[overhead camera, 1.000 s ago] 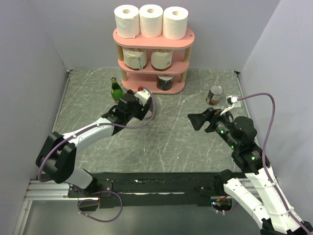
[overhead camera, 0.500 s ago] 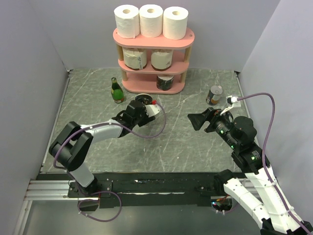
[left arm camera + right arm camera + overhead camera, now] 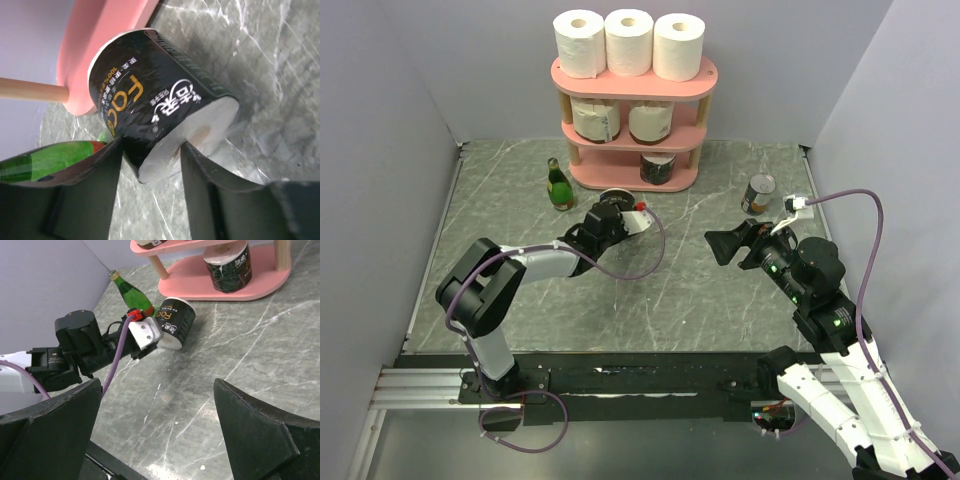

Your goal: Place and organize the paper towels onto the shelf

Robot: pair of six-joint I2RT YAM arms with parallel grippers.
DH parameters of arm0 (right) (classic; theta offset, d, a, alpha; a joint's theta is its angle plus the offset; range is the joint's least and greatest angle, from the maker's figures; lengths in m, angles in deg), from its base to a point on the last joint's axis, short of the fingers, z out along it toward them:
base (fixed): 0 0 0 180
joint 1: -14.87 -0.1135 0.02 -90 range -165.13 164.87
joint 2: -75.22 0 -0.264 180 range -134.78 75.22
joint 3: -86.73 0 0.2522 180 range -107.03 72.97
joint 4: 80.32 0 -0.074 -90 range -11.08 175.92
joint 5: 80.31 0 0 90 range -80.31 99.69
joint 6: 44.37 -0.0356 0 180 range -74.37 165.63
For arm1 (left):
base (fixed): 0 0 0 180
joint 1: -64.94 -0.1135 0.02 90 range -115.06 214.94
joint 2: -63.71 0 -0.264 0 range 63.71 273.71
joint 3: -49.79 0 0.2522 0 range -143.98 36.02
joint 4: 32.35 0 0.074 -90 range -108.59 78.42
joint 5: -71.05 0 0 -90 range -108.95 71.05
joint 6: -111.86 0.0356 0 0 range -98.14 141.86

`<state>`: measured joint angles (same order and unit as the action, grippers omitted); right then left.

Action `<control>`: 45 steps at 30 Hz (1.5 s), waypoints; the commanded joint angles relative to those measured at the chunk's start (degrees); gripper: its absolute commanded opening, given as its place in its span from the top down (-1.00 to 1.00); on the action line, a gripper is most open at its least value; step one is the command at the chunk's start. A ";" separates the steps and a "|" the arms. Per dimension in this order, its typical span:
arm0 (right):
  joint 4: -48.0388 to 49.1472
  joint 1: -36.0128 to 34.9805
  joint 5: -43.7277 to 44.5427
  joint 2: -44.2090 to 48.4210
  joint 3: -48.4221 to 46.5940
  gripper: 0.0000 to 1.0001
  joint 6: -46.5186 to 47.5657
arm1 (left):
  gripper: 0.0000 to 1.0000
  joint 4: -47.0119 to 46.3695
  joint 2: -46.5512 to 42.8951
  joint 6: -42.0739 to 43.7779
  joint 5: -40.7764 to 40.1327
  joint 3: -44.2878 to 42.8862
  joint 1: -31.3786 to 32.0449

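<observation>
1. The left gripper [image 3: 152,150] is the nearer arm. Its jaws are closing at the near end of the dark-banded roll [image 3: 150,100]. The roll lies tilted on the surface [image 3: 720,320], white end toward the wrist.
2. The shelf [image 3: 630,88] stands just beyond the roll.
3. The right gripper [image 3: 156,385] is well apart, with its jaws wide and empty.

The left arm [image 3: 525,262] folds at its elbow near the base, and its forearm lies low and stretches toward 2 o'clock. The left gripper [image 3: 151,154] is turned on its side, its two fingers [image 3: 100,185] part open at the near end of the dark-banded roll [image 3: 150,95]. The right arm [image 3: 840,335] rises from its base toward 11 o'clock, wrist raised. The right gripper [image 3: 157,385] points toward 9 o'clock, jaws spread wide, nothing between them.
</observation>
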<state>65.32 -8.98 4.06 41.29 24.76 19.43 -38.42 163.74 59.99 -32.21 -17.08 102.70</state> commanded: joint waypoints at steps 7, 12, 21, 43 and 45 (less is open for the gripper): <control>2.32 -0.14 0.97 -0.26 -1.19 -0.99 0.97 | 0.32 -2.14 -0.89 -13.05 1.21 -2.80 0.21; 1.97 -0.14 1.14 0.44 -1.45 -0.99 1.15 | 0.40 2.85 -2.82 -24.84 3.76 -6.04 -1.02; 0.91 -0.22 1.32 2.20 -1.72 -0.99 1.06 | 0.46 7.88 -7.47 -50.42 19.48 -9.04 -11.30; -0.14 -0.05 1.50 4.93 -1.36 -0.99 -0.08 | -0.18 19.64 -11.52 -69.25 13.43 -12.29 -20.09; 0.03 -0.14 1.06 4.67 -1.36 -0.99 -0.26 | -0.17 22.20 -11.78 -70.72 9.60 -13.08 -20.09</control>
<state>64.01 -8.98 4.72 44.42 24.76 19.67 -20.89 155.02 -10.35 -16.93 -26.69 82.55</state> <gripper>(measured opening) 0.994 0.587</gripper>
